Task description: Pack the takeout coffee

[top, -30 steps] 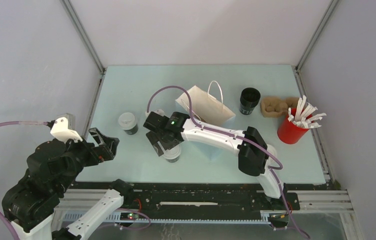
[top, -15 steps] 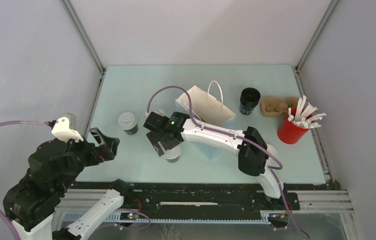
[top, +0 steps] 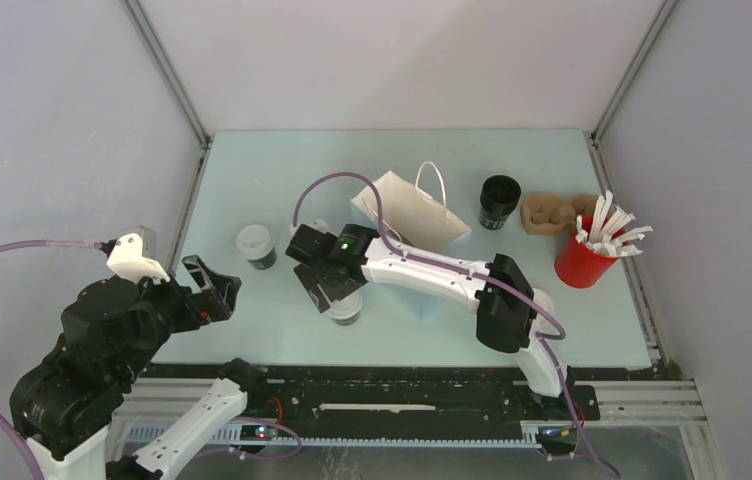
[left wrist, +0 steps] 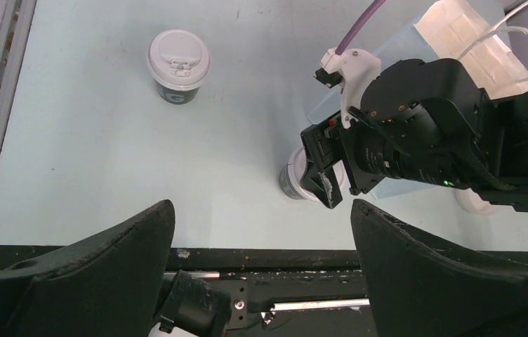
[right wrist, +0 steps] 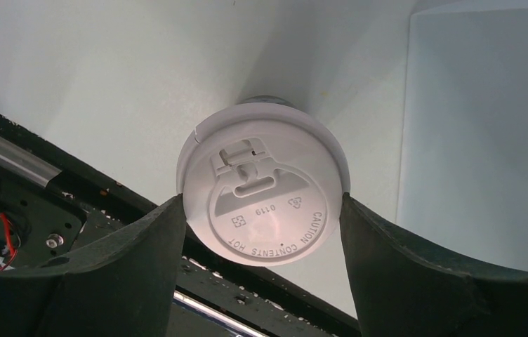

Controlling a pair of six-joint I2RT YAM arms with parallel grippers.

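Two lidded cups on counter (top: 252,180). Near cup (right wrist: 265,203) upright, axis vertical, centred in right end effector (right wrist: 261,205). Fingers (right wrist: 107,281) flank lid (right wrist: 296,217) rim both sides; gripping or hairline gap, cannot tell. Cup body hidden under lid. Paper bag (top: 412,210) just beyond. Second cup (left wrist: 177,64) ahead-left of left end effector (left wrist: 261,210), which gapes wide, empty.

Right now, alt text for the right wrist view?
A white-lidded coffee cup stands on the table, seen from above, framed between the two dark fingers of the right tool. They flank the lid's rim; whether they touch is unclear.
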